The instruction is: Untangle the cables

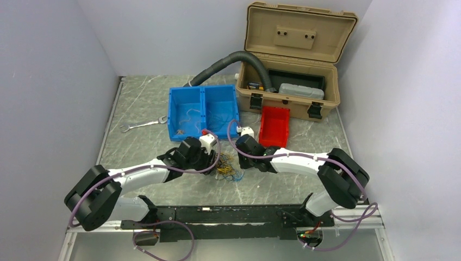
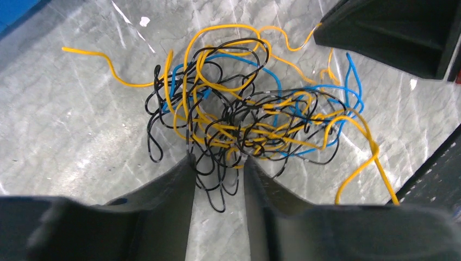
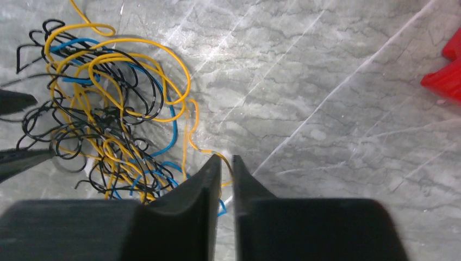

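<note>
Lying in a loose knot on the marble table (image 1: 142, 148), the cables (image 2: 244, 114) are a heap of yellow, black and blue strands between my two wrists, just in front of the blue bin (image 1: 204, 111). My left gripper (image 2: 217, 173) stands with its fingers apart at the near edge of the heap, a few black loops lying in the gap between them, touching neither pad as far as I can see. My right gripper (image 3: 226, 163) is drawn down to a thin slit, pinched on a yellow strand that trails out from the right side of the heap. Bare marble runs from that side as far as the red bin (image 3: 447, 76), and more of it lies to the left, toward the wrench (image 1: 142, 125). Behind the bins the tan toolbox (image 1: 293, 60) stands open, with the grey hose (image 1: 228, 61) curving into it. The black rail (image 1: 228, 215) closes off the near edge, and walls stand on three sides. From above, my left gripper covers the left edge of the heap, leaving most of it in sight. I cannot follow any one strand through the crossings, and my own fingers hide the lowest loops.
</note>
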Robot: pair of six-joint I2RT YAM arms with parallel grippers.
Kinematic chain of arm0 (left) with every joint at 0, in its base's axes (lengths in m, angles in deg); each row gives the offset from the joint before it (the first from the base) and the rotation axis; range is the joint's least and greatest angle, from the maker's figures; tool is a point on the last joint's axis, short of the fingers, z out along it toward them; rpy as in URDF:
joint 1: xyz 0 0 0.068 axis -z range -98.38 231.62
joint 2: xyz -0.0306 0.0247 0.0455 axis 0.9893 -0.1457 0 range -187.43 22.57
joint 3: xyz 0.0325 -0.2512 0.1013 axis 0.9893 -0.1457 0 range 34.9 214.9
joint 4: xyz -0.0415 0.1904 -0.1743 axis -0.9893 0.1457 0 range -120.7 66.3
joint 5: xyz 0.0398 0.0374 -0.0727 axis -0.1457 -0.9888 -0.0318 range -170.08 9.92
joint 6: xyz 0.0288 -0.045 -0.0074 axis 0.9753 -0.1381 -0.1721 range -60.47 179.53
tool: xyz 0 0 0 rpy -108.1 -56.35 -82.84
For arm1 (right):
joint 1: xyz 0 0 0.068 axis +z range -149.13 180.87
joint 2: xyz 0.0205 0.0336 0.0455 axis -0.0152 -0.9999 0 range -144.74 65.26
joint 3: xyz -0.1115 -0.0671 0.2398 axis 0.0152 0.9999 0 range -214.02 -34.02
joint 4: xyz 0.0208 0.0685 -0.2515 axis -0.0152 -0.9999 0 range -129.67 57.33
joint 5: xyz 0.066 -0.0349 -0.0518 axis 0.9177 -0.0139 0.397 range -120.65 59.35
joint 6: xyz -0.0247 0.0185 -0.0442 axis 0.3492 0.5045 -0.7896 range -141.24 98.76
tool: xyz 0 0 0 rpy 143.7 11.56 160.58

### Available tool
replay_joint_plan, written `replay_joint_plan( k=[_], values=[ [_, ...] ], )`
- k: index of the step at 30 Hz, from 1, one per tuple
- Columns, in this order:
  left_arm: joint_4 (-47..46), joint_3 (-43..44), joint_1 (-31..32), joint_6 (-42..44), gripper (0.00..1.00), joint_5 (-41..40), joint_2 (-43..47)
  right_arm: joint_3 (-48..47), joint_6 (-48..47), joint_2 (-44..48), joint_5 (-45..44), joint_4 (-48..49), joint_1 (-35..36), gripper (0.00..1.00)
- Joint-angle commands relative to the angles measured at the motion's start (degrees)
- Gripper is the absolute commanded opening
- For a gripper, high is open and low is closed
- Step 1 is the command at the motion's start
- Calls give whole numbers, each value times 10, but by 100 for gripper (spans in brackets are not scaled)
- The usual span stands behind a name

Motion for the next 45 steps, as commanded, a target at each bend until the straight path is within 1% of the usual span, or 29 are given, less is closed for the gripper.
replay_joint_plan(
  k=[1, 2, 3, 4, 8, 11, 15, 19, 23, 26, 29, 32, 34, 35, 37, 40, 42, 45],
  values=[
    [6, 31, -2, 9, 27, 14, -18, -21, -7, 13, -26, 14, 2, 6],
    [8, 33, -2, 10, 17, 13, -20, -20, -6, 22, -30, 11, 1, 1],
    [10, 34, -1, 11, 6, 10, -20, -20, -5, 34, -35, 6, 1, 0],
    [13, 34, -2, 10, 0, 5, -17, -20, -4, 48, -43, 0, 2, 0],
    [17, 19, -2, 5, 0, -31, 17, -25, 8, 124, -104, -45, 2, 0],
    [16, -7, -2, -5, 0, -75, 80, -30, 13, 186, -148, -86, 1, 0],
    [3, -57, -2, -17, 0, -134, 189, -39, 18, 269, -196, -121, 1, 0],
    [-2, -97, -2, -25, 0, -180, 282, -55, 25, 332, -233, -156, 1, 0],
    [20, -115, -2, -38, 0, -234, 354, -80, 38, 387, -278, -194, 1, 0],
    [33, -134, -2, -47, 0, -272, 417, -99, 53, 435, -331, -227, 1, 0],
    [33, -158, -1, -51, 0, -292, 471, -117, 68, 477, -386, -263, 1, 0],
    [34, -162, -2, -54, 0, -300, 486, -132, 70, 512, -420, -288, 1, 0],
    [34, -154, -2, -55, 0, -302, 472, -143, 69, 527, -440, -303, 1, 0],
    [50, -149, -2, -57, 0, -305, 462, -151, 70, 532, -453, -317, 1, 0],
    [58, -140, -2, -60, 0, -315, 441, -181, 101, 528, -507, -378, 0, 0],
    [74, -124, -2, -71, 0, -333, 417, -238, 152, 518, -555, -469, 1, 0],
    [83, -121, -1, -78, 0, -346, 415, -255, 152, 522, -568, -489, 1, 0],
    [92, -126, -2, -89, 0, -364, 432, -255, 131, 541, -570, -480, 1, 0]
  ],
)
